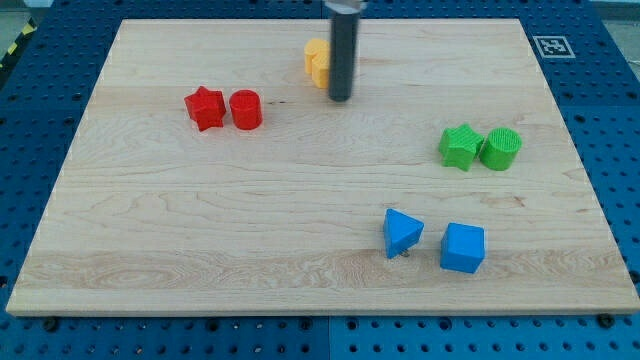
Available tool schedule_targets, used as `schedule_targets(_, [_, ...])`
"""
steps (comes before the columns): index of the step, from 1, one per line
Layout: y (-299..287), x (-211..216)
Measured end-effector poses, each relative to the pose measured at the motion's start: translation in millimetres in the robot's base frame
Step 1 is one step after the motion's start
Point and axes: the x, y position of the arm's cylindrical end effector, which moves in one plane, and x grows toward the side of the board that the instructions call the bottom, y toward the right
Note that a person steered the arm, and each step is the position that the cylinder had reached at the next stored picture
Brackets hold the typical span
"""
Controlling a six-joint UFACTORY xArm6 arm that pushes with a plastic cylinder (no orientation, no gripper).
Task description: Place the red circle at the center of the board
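The red circle [246, 109] sits on the wooden board [200, 220] at the upper left, close beside a red star [204, 107] on its left. My tip [340, 98] is down on the board near the top middle, well to the right of the red circle and slightly above it. The tip stands just beside a yellow block [317, 62], which the rod partly hides.
A green star [460, 146] and a green cylinder [500, 148] stand together at the right. A blue triangle [402, 232] and a blue cube [462, 247] sit at the lower right. A marker tag [552, 46] is off the board's top right corner.
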Motion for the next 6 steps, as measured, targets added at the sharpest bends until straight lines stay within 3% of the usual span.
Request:
schedule_targets(2, [-108.3, -0.9])
schedule_targets(6, [-113.4, 84.0])
